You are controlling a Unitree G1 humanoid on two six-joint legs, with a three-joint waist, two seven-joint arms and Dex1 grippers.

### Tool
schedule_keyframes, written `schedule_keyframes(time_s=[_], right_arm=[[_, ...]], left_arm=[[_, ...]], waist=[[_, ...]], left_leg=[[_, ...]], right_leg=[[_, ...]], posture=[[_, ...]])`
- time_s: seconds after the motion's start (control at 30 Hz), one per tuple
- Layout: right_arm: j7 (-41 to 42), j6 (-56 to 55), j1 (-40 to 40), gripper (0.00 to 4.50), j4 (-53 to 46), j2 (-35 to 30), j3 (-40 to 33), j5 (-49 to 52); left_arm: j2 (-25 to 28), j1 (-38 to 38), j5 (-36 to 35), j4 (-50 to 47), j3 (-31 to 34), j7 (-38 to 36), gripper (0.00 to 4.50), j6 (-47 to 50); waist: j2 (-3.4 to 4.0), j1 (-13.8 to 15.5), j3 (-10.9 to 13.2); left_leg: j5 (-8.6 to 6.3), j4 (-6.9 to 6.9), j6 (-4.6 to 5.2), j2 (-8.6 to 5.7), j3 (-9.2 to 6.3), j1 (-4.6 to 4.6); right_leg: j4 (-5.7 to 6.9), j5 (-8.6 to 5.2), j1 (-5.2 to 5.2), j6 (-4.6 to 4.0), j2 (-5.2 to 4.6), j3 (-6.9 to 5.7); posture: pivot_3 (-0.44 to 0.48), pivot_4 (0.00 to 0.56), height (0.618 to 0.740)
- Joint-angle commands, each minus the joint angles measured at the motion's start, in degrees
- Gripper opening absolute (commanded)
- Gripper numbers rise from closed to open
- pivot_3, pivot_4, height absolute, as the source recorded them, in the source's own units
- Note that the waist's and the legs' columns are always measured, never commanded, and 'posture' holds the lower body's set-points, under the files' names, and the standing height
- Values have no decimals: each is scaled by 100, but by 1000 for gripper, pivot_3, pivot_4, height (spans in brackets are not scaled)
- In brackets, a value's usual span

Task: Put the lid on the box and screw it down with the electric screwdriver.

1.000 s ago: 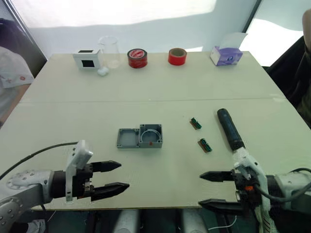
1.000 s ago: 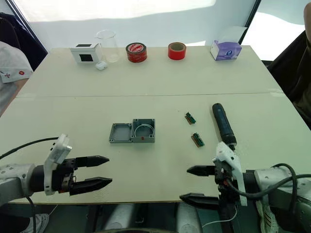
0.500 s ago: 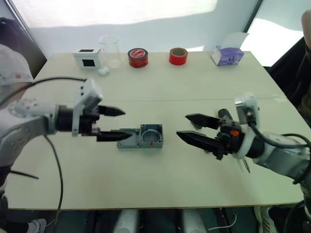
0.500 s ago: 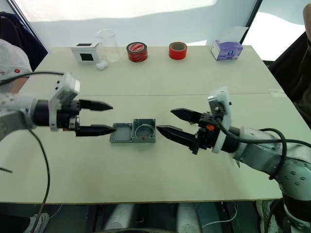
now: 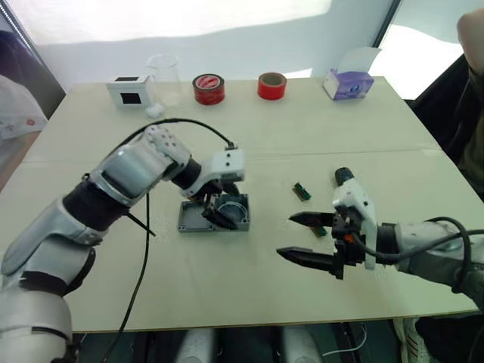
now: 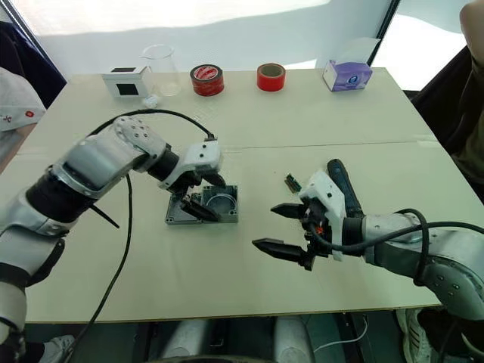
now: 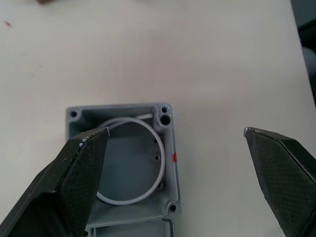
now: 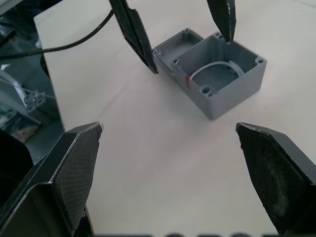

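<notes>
The lid (image 5: pixel 192 217) lay touching the box (image 5: pixel 234 212) mid-tabletop. The left pincer (image 5: pixel 215 205) gaped over the box, so closing could shove the box aside. The right pincer (image 5: pixel 307 237) hung open, empty.

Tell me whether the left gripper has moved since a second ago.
Yes. The left gripper has moved from the table's near edge forward to hang open over the box, which stayed put.
</notes>
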Motion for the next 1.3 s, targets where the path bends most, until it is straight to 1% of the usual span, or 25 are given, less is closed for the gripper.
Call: schedule_keyframes(time_s=[0.03,0.23,0.37,0.47,0.6,0.7,0.77,0.8,1.03,1.1,1.17,1.2,1.23,1.3], right_arm=[[196,-156,105,4460,-232,-1,-125,-260],[146,-146,71,4460,-252,144,-150,-322],[19,-74,-69,4460,-250,222,-159,-239],[-103,-26,-227,4500,-216,296,-96,-212],[-225,47,-313,4500,-201,377,-103,-185],[-307,91,-313,4500,-212,417,-133,-145],[-350,115,-311,4500,-212,431,-149,-108],[-366,129,-299,4500,-218,435,-159,-90],[-355,238,-96,4500,-338,340,-211,72],[-313,278,36,4500,-418,257,-252,135],[-227,338,223,4500,-518,121,-319,188],[-165,362,343,4500,-579,48,-360,182],[-122,364,458,4500,-631,-8,-397,172],[-75,330,629,4500,-694,-55,-465,140]], left_arm=[[-71,-43,321,-81,-109,-166,4500,-32],[-175,126,617,-269,-259,-204,4500,18],[-343,239,920,-101,-381,-148,4500,-185],[-639,275,1139,221,-413,13,3809,-290],[-740,347,1417,367,-490,-32,2063,-541],[-796,384,1540,407,-494,-76,898,-623],[-823,387,1600,426,-455,-116,210,-673],[-835,387,1625,429,-436,-145,43,-688],[-886,322,1752,454,-318,-306,43,-1038],[-838,245,1815,553,-256,-439,43,-1611],[-779,194,1842,741,-205,-711,43,-2545],[-822,154,1828,921,-179,-852,43,-3196],[-895,119,1759,1086,-161,-1058,43,-3797],[-957,-11,1389,1246,-375,-1457,43,-4352]], waist=[[0,16,0],[0,52,0],[0,52,0],[0,59,0],[0,52,0],[0,60,0],[0,61,0],[0,71,-2],[1,67,-3],[1,69,-2],[0,66,-2],[0,66,-2],[0,67,-1],[-1,64,-1]], left_leg=[[0,0,0,0,0,0],[0,6,0,-2,-2,-1],[0,17,0,-2,-5,-5],[-2,35,3,-2,-9,-12],[-12,72,19,-3,-12,-28],[-12,75,20,-5,-12,-28],[-12,77,20,-7,-12,-28],[-12,77,20,-8,-12,-27],[-12,81,20,-10,-15,-26],[-12,81,20,-11,-15,-26],[-12,81,20,-11,-15,-27],[-12,82,20,-11,-14,-28],[-12,81,20,-11,-14,-28],[-12,81,20,-11,-14,-29]], right_leg=[[0,0,0,0,0,0],[1,0,3,0,-3,0],[4,0,4,0,-4,0],[14,0,4,0,-4,-3],[33,0,-2,0,-4,-4],[39,0,-2,0,-7,-4],[40,0,-2,0,-10,-4],[42,0,-1,0,-11,-4],[46,0,2,0,-14,-4],[46,0,2,0,-14,-4],[46,0,1,0,-15,-4],[46,0,-1,0,-16,-4],[45,-1,-1,-1,-17,-4],[44,-1,-2,-1,-18,-4]], posture=[[0,150,740],[0,150,740],[0,150,740],[0,150,740],[0,150,740],[0,150,740],[0,150,740],[0,150,740],[0,150,740],[0,150,740],[0,150,740],[0,150,740],[0,150,740],[0,150,740]])
